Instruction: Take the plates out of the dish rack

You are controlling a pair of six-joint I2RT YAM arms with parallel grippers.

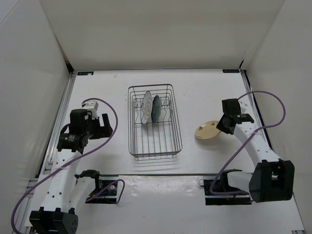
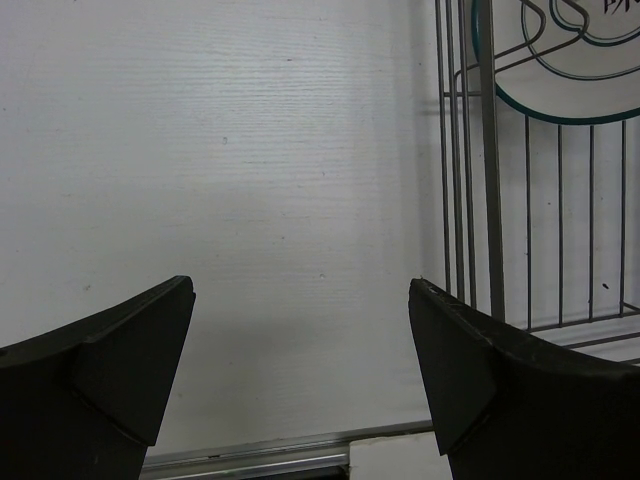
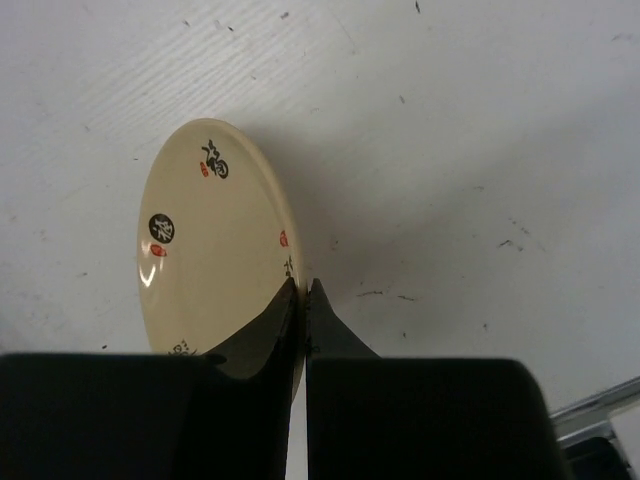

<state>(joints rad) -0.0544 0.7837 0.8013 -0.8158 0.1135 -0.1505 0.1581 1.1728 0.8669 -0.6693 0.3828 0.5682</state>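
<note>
Right wrist view: right gripper (image 3: 303, 285) pinches the cream plate (image 3: 210, 240) by its rim, right of the dish rack (image 1: 155, 141), where white plate (image 1: 146, 106) and teal plate (image 1: 156, 107) stand upright; left gripper (image 2: 301, 283) open.

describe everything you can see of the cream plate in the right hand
The small round cream-tan plate looks like glossy ceramic, with black brush characters, one black disc and small red stamps near its rim. It is outside the dark wire dish rack, to that rack's right, tilted over the white table. The right hand pinches its rim between shut fingers. Whether its far edge rests on the table is unclear.
</note>
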